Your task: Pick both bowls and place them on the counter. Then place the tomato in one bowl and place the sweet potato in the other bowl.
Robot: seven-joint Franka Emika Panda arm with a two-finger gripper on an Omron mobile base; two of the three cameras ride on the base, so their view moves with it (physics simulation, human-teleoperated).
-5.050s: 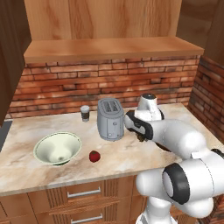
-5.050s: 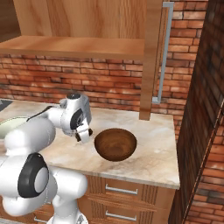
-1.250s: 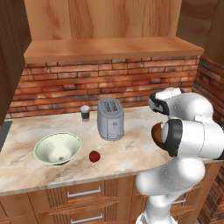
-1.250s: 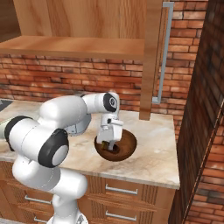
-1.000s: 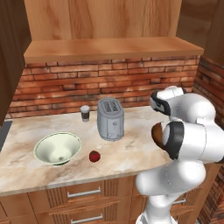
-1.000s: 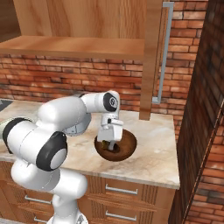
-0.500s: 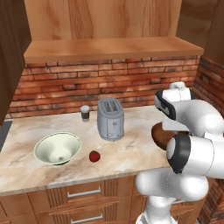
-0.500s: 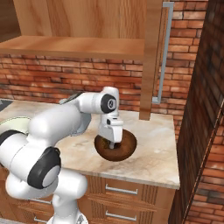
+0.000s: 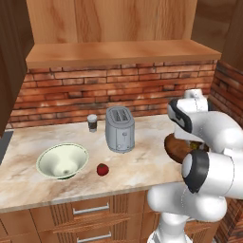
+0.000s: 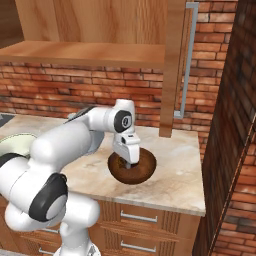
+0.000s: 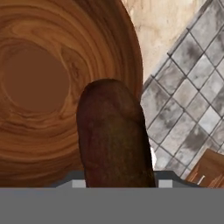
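Over the dark brown bowl, at the 3 o'clock end of the counter, the gripper points down with its tip inside the bowl's rim. Hand view: the sweet potato stands between the finger tips as a dark oblong lump, pinched by the jaws, with the wood-grained inside of the bowl behind it from 9 to 12 o'clock and grey floor tiles beyond the rim at 3 o'clock. Left base view: the white and green bowl sits on the counter near the 9 o'clock side; the tomato lies on the slab just beside that bowl, toward 3 o'clock, apart from it. A toaster stands behind the tomato, at 12 o'clock from it, and a small shaker stands near the brick wall, at 10 o'clock from the toaster.
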